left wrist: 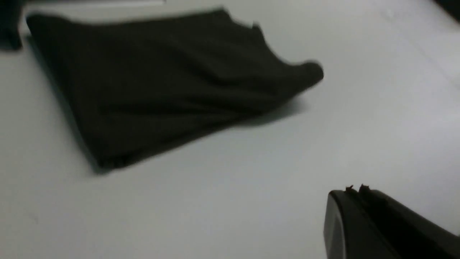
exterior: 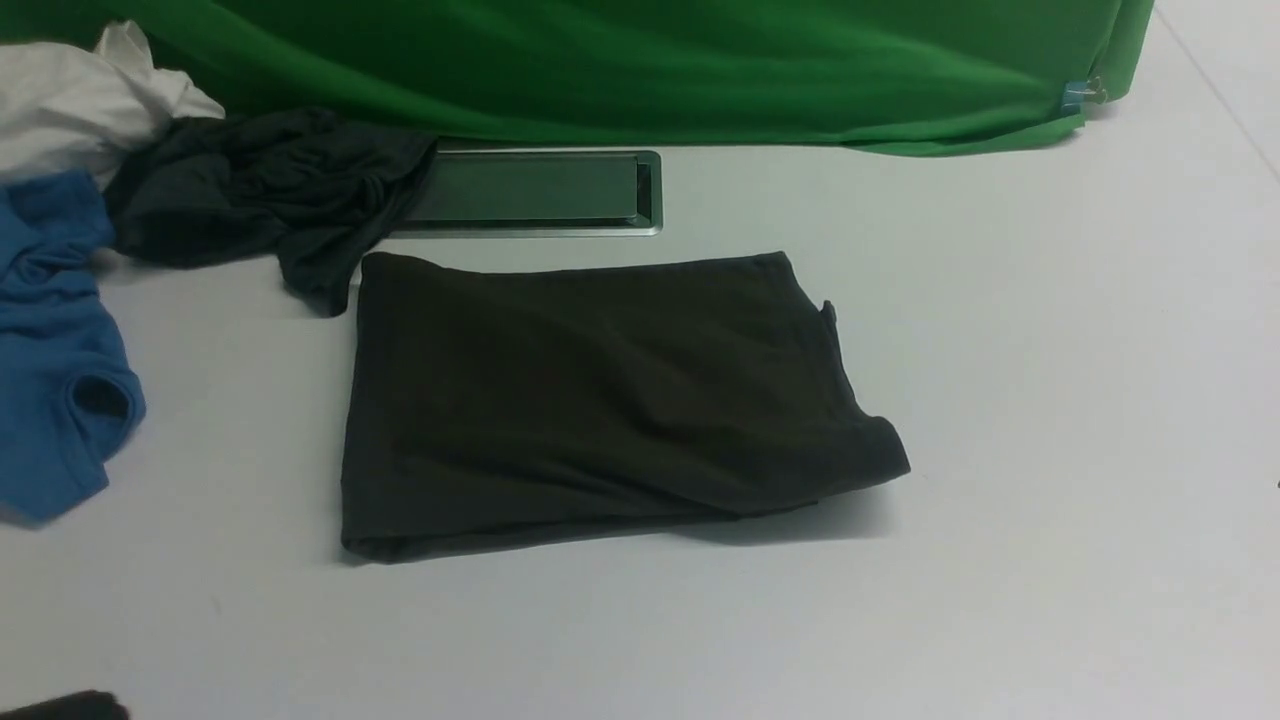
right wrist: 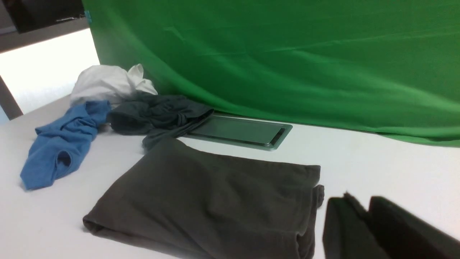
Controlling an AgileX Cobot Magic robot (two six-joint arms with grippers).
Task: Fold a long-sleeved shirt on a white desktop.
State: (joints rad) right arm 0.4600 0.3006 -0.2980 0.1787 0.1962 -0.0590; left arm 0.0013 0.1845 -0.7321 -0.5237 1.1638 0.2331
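The long-sleeved shirt (exterior: 600,400) lies folded into a rough rectangle in the middle of the white desktop (exterior: 1050,400), flat except for one corner on the robot's right that bulges slightly and casts a shadow. No lettering or label shows on its upper face.

The left gripper (left wrist: 355,190) sits apart from the shirt over bare tabletop, its jaws pressed together on nothing; the shirt's near edge lies ahead of it and off to one side (this view is blurred, so the edge of the cloth is soft). The right gripper (right wrist: 363,208) is high above the table, off to the right of the shirt, its two fingers (right wrist: 337,230) nearly together with only a thin slit between them, and it appears to hold nothing.

Beyond the shirt from both grippers lies a silver-framed hatch (exterior: 535,190), partly covered by a dark grey garment (exterior: 260,190). Next to that lie a blue garment (exterior: 50,350) and a white garment (exterior: 80,100), all before the green cloth (exterior: 650,60).
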